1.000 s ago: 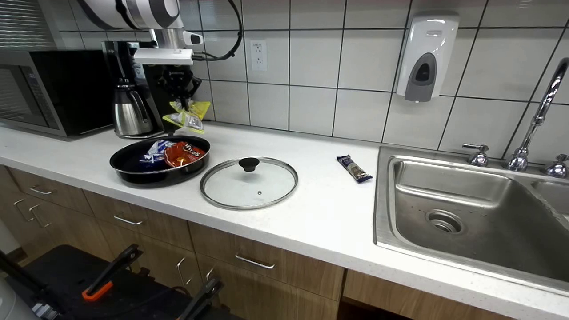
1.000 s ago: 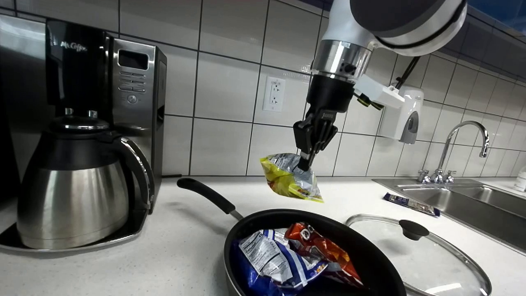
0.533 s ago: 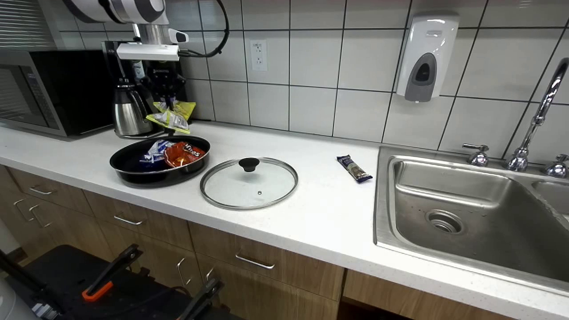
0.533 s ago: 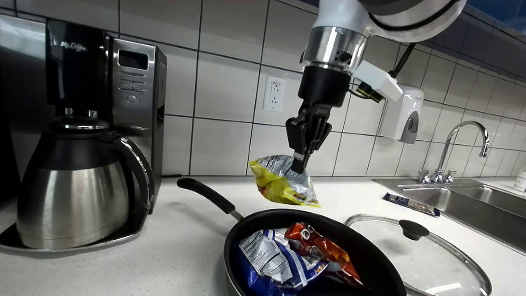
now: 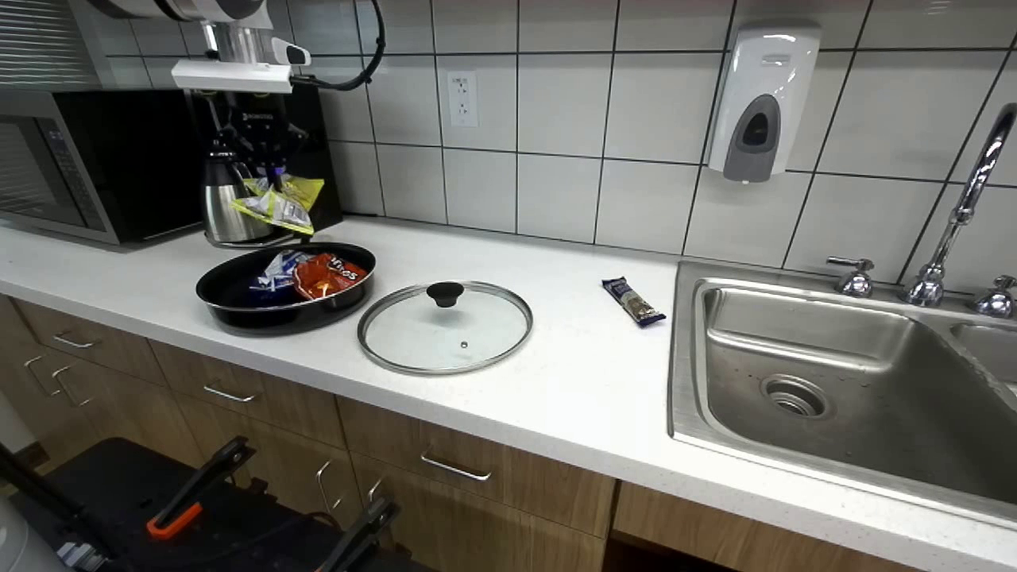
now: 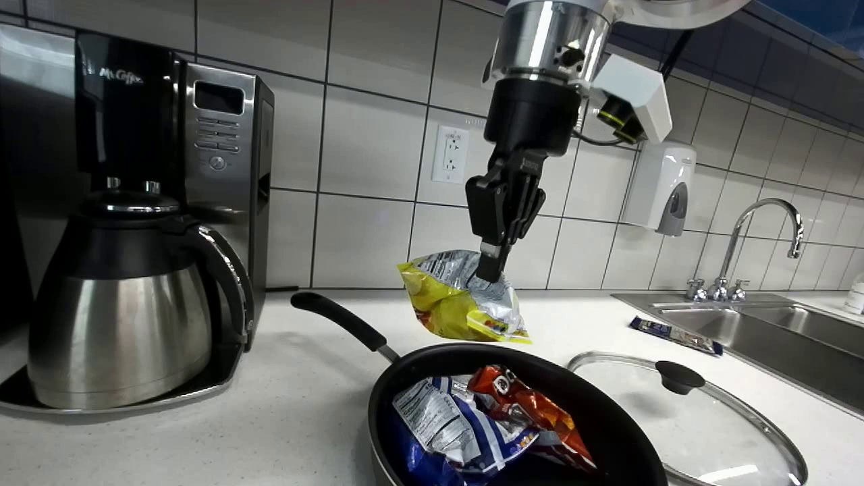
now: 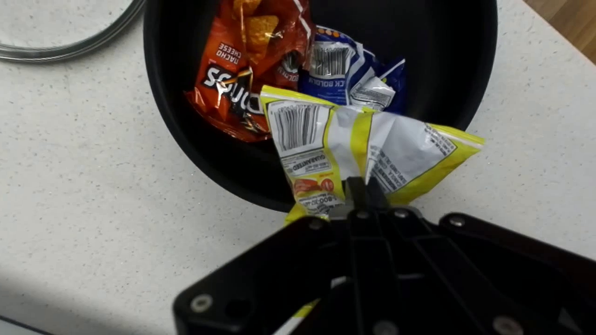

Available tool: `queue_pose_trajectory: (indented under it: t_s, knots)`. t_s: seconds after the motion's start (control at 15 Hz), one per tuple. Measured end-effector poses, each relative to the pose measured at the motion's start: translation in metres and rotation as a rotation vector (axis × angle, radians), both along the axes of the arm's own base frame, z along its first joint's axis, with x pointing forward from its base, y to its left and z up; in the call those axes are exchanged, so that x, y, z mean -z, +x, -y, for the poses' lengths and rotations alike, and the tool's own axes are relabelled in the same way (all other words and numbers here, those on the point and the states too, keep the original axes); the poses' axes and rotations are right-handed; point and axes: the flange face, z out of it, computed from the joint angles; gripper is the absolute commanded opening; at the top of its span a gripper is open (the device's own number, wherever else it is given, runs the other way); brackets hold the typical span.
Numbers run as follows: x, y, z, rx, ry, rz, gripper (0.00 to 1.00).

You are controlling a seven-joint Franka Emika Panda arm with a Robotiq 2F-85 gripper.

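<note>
Pincer (image 7: 365, 191) closed on a yellow bag (image 6: 449, 312), which hangs higher than the pan (image 6: 607, 425) and overlaps it in the wrist view. Inside the pan lie a red bag (image 5: 327, 276) and a blue bag (image 6: 452, 432). Just beside the pan, on the table (image 5: 572, 353), rests a glass lid (image 5: 445, 334).

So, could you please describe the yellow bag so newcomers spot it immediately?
On the white counter, find the black pan beside the glass lid. Nearby, the gripper holds the yellow bag aloft, whereas the red bag and blue bag lie inside the pan.
</note>
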Motion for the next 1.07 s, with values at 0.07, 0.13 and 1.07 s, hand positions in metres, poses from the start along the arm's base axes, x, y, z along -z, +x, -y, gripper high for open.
queue_pose_trajectory:
  t_s: [0.07,0.13,1.07]
  knots:
    - [-0.002,-0.004,-0.003,-0.006,0.0,-0.004,0.0]
    - [-0.003,-0.01,-0.006,-0.014,-0.004,-0.009,0.0]
    - [0.032,-0.058,0.002,-0.025,-0.07,-0.147,0.0]
